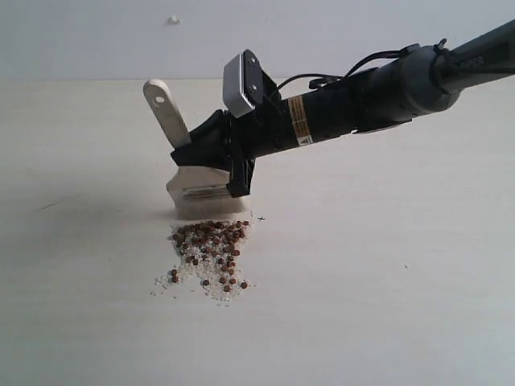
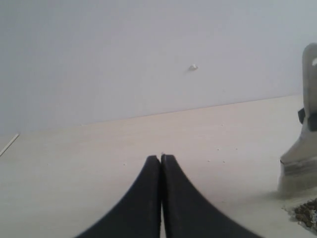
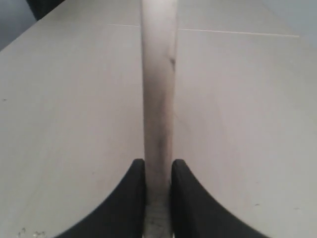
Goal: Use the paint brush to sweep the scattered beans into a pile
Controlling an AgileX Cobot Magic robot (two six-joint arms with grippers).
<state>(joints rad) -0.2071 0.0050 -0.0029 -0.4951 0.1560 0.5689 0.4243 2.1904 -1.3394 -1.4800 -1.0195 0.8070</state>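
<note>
In the exterior view, the right gripper (image 1: 216, 161) comes in from the right and its black fingers squeeze the paint brush (image 1: 199, 186) just above the silver band. They are open only as wide as the brush is thick. The brush stands nearly straight up, leaning a bit, and the end of its handle with the hole sticks out above the gripper. The fingers hide the middle of the handle. The whitish bristles touch the table (image 1: 386, 289), right at the far edge of the pile (image 1: 211, 237) of little red-brown beans. The scattered beans (image 1: 208, 277) and pale crumbs trail out from the pile toward the camera. The arm is cut off at the right edge. In the left wrist view, the left gripper (image 2: 161, 166) is pressed tight together with nothing in it, and it is held well above the bare table. At the side edge you see only a slice of the brush (image 2: 298, 166) – the rest is cut off – and a blurry dark bit of beans in the corner. In the right wrist view, the two black fingers clamp the pale handle (image 3: 158, 89) between them. The top of the handle runs out of the picture, and the bristles and the pile are hidden below – only a few tiny specks show in one corner, too small to tell what they are.
</note>
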